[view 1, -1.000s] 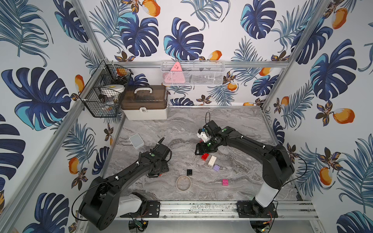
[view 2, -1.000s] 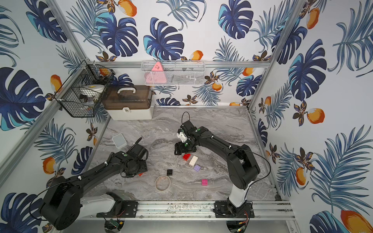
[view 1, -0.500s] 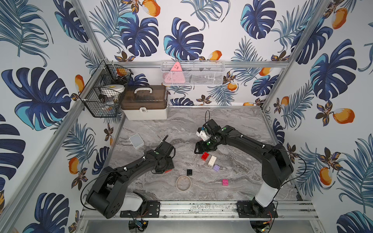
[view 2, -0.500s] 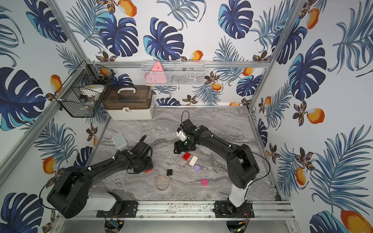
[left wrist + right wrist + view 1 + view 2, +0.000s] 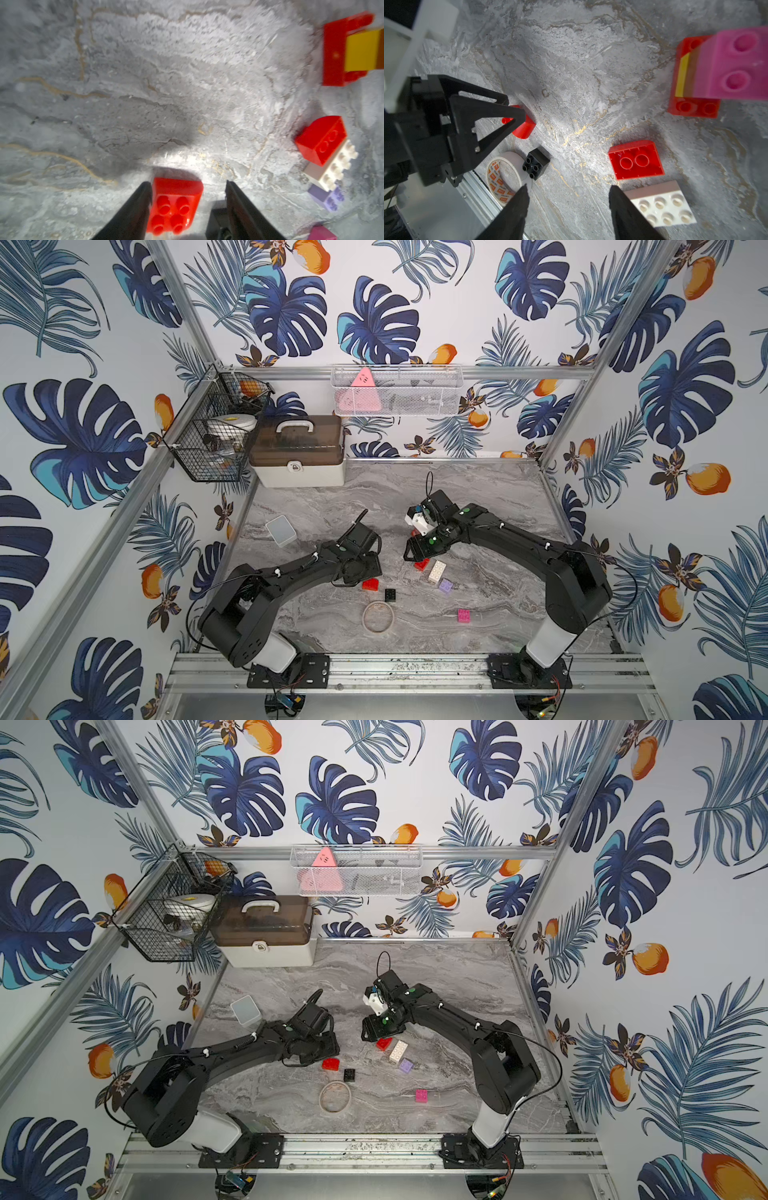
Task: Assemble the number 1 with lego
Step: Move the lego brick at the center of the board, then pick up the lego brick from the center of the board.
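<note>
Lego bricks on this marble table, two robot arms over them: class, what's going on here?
Two arms are building with lego. The left tool stands open astride a red four-stud brick on the table, having just let go of it. The right tool is open and empty, beside a red sloped brick and a white brick. A stack of red, yellow and pink bricks sits nearby; a black brick, a lilac brick and a pink brick lie loose.

red brick [image 5: 370,584] nr blk brick [image 5: 390,594], tan ring [image 5: 365,620]

Grey marble tabletop [image 5: 478,506], loose lego bricks [image 5: 437,571], tape ring [image 5: 378,603], grey box [image 5: 281,530]
</note>
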`<action>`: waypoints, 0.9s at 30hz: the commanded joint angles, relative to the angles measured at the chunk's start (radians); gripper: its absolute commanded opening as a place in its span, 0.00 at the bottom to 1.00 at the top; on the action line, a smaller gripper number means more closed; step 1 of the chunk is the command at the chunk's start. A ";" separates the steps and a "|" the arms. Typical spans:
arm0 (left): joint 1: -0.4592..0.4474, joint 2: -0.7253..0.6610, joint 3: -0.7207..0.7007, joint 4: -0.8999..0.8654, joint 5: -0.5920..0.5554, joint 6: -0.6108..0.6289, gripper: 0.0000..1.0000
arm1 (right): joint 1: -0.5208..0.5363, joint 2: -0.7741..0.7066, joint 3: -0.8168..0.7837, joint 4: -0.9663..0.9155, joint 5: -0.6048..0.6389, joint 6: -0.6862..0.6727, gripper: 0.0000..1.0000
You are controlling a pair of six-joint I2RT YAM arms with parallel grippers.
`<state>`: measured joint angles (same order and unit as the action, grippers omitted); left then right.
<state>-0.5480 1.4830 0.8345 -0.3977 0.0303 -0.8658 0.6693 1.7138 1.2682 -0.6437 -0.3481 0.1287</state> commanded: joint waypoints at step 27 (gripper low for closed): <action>0.459 -0.202 -0.089 -0.126 0.227 0.324 0.71 | 0.366 0.271 0.110 0.247 0.277 -0.394 0.57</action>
<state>-0.0914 1.2850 0.7471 -0.5461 0.2325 -0.5682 1.0321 1.9678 1.3563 -0.3981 -0.1097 -0.2474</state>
